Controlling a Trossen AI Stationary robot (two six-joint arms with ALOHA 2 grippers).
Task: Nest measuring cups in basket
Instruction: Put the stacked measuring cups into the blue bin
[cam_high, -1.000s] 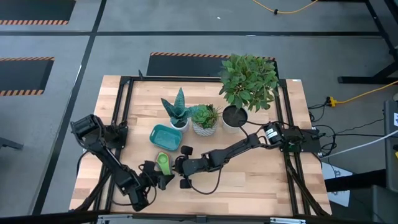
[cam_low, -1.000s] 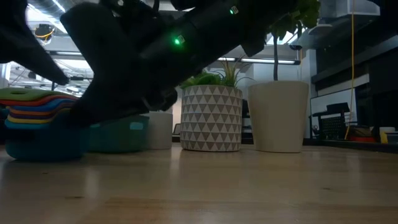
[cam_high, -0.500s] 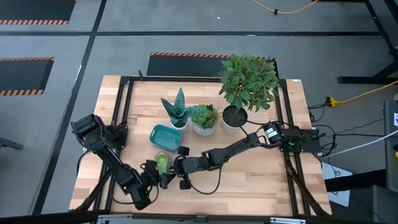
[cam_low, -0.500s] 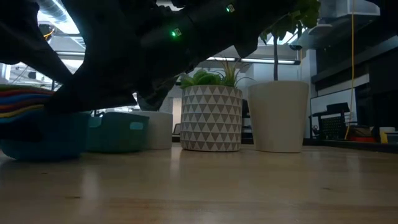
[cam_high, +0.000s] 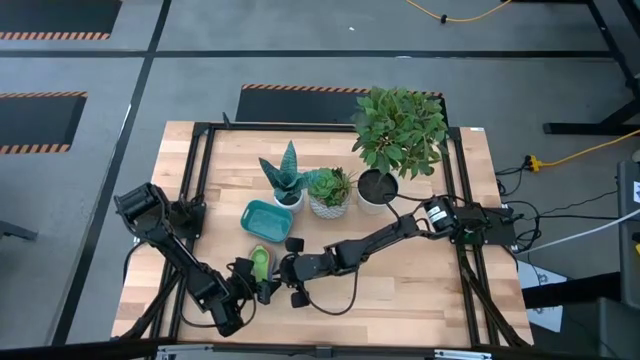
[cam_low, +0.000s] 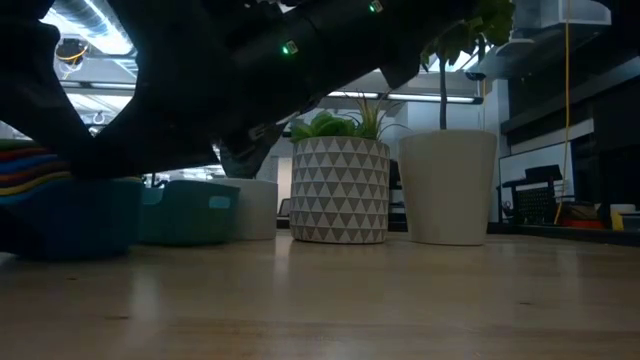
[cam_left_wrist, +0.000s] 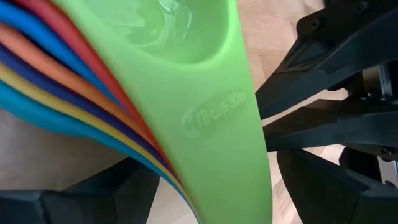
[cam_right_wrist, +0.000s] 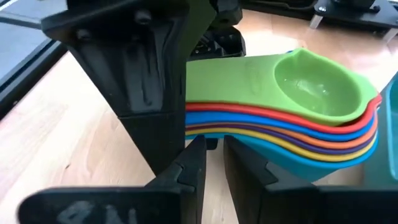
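Note:
The measuring cups (cam_high: 261, 263) sit nested in one stack, green on top, then red, blue, orange, navy, yellow and light blue (cam_right_wrist: 298, 118). My left gripper (cam_high: 247, 283) is shut on the handles at the near-left of the stack. My right gripper (cam_high: 286, 270) stands just right of the stack. Its fingers (cam_right_wrist: 193, 165) are a narrow gap apart, low beside the bowls, with nothing between them. The teal basket (cam_high: 266, 219) rests on the table just beyond the stack, and it also shows in the low view (cam_low: 190, 212). My left gripper pinches the stacked handles near their free ends (cam_left_wrist: 230, 193) between its two fingers. It comes in about level from the table's near-left, along the handles. The bowls stick out past the fingers toward the basket. In the low view the bottom cup (cam_low: 70, 225) looks to be down at the tabletop.
Three white plant pots stand in a row behind the basket: a spiky succulent (cam_high: 286, 180), a patterned pot (cam_high: 329, 195) and a tall leafy plant (cam_high: 385, 160). Bare wood lies to the right of the arms and along the near edge.
In the low view the dark arms have come to cover more of the coloured stack, which has shifted slightly toward the table's left.

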